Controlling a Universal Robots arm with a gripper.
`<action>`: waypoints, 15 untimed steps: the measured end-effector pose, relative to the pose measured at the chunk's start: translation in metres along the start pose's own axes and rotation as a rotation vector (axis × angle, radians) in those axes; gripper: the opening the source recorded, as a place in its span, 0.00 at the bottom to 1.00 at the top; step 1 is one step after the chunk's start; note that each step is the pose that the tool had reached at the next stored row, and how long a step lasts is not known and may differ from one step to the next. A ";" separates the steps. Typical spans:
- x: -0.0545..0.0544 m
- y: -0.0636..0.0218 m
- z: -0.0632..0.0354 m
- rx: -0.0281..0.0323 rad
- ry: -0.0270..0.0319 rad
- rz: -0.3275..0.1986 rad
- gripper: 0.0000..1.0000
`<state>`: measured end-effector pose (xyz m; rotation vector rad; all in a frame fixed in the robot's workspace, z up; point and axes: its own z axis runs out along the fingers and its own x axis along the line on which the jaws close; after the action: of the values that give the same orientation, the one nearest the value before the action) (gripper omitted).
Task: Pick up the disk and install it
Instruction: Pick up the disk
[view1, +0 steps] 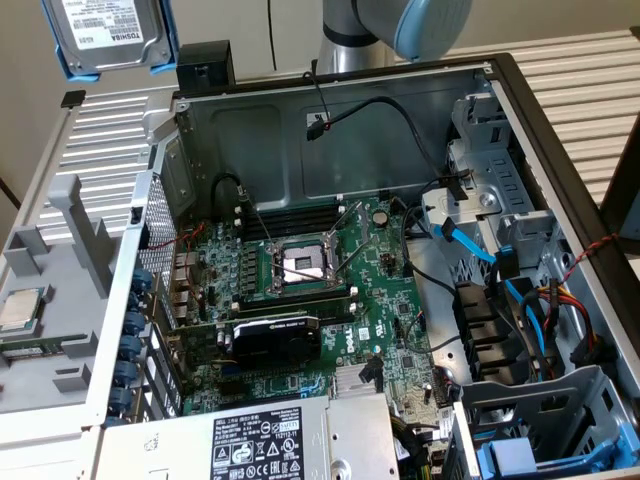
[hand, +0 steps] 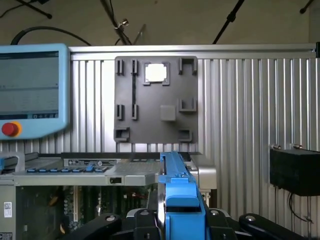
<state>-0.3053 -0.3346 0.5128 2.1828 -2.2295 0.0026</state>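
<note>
— How are the jaws set?
— Clenched on the disk (view1: 112, 30), which is gripped edge-on by its blue carrier (hand: 181, 200).
— And where is it held?
— Aloft, near a corner of the open computer case (view1: 380, 130); farther off, a processor chip (hand: 155, 72) is seated in a grey tray (hand: 150, 125).

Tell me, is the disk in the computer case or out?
Out. The disk sits clear of the open case, its blue carrier clamped edge-on in the claw.

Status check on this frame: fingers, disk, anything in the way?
Fingers shut on the disk, gripped edge-on. Disk aloft outside the computer case, not installed. Blue cable draped inside the case.
</note>
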 end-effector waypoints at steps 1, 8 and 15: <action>0.003 -0.0028 -0.0002 -0.0003 0.0000 0.000 0.37; 0.022 -0.0224 -0.0018 -0.0024 0.0000 0.000 0.37; 0.037 -0.0470 -0.0028 -0.0078 0.0001 0.000 0.37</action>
<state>-0.2591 -0.3721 0.5156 2.1791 -2.2255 -0.0059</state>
